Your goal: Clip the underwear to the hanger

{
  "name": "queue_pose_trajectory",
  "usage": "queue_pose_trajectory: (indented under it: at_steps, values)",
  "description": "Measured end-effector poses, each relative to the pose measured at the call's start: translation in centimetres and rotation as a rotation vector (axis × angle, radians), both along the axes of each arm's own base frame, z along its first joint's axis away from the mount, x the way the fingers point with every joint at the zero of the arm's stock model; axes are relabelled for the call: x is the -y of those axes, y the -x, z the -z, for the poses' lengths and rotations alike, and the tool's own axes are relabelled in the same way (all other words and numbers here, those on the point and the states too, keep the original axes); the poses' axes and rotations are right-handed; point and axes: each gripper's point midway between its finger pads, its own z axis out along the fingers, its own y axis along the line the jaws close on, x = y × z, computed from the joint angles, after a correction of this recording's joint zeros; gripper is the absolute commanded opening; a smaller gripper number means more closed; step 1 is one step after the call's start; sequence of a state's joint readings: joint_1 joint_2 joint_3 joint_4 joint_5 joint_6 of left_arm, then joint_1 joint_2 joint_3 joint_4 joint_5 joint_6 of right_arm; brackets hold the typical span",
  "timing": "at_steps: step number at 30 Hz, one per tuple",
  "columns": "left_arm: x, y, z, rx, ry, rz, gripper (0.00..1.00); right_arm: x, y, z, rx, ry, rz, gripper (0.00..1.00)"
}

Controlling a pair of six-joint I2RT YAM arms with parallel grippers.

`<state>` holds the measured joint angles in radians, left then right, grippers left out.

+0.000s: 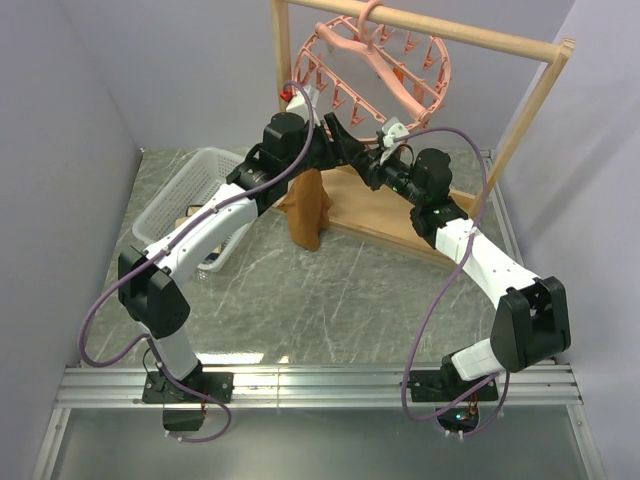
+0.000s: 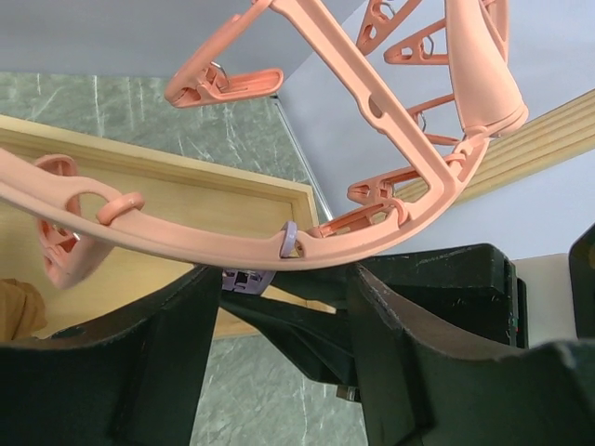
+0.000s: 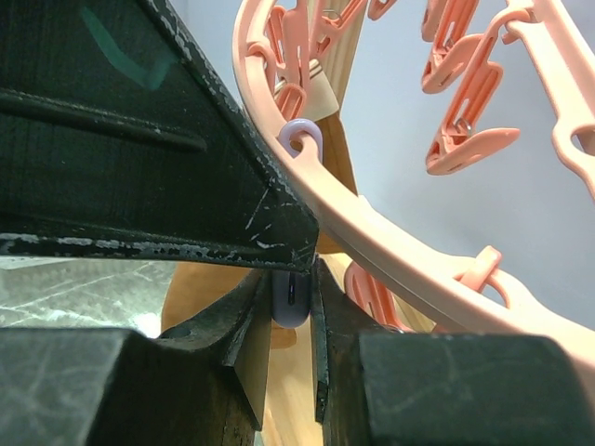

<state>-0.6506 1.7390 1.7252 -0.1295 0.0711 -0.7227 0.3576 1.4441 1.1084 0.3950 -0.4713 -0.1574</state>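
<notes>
The salmon-pink hanger (image 1: 370,60) hangs by its hook from the wooden rod. Its ring also crosses the left wrist view (image 2: 232,237) and the right wrist view (image 3: 372,232). The brown underwear (image 1: 308,210) hangs down below the ring's near-left edge; the left arm hides what holds its top. It shows at the left edge of the left wrist view (image 2: 14,311) and behind my right fingers (image 3: 200,288). My right gripper (image 1: 378,165) (image 3: 292,288) is shut on a lavender clip (image 3: 291,302) dangling from the ring. My left gripper (image 1: 345,140) (image 2: 279,288) is open just under the ring, facing that clip (image 2: 246,277).
A white plastic basket (image 1: 195,195) with a few items stands at the left. The wooden rack's rod (image 1: 470,35), slanted post (image 1: 530,110) and base board (image 1: 380,215) stand behind the grippers. Grey walls close in the left, back and right.
</notes>
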Motion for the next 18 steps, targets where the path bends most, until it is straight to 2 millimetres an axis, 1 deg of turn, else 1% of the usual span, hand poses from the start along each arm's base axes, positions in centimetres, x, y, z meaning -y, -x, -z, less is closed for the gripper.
queue_pose_trajectory:
  at_steps: [4, 9, 18]
  values:
    - [-0.1, 0.1, 0.2, -0.011, -0.009, -0.002, 0.63, 0.1, -0.1, 0.1, 0.001, 0.003, 0.007, 0.00]
    - [-1.4, -0.4, 1.8, -0.060, -0.056, -0.044, 0.63, 0.1, 0.0, -0.4, 0.017, 0.002, 0.009, 0.00]
    - [-1.4, -0.7, 2.2, -0.054, -0.046, -0.049, 0.64, 0.1, 0.1, -0.1, 0.013, 0.002, 0.008, 0.00]
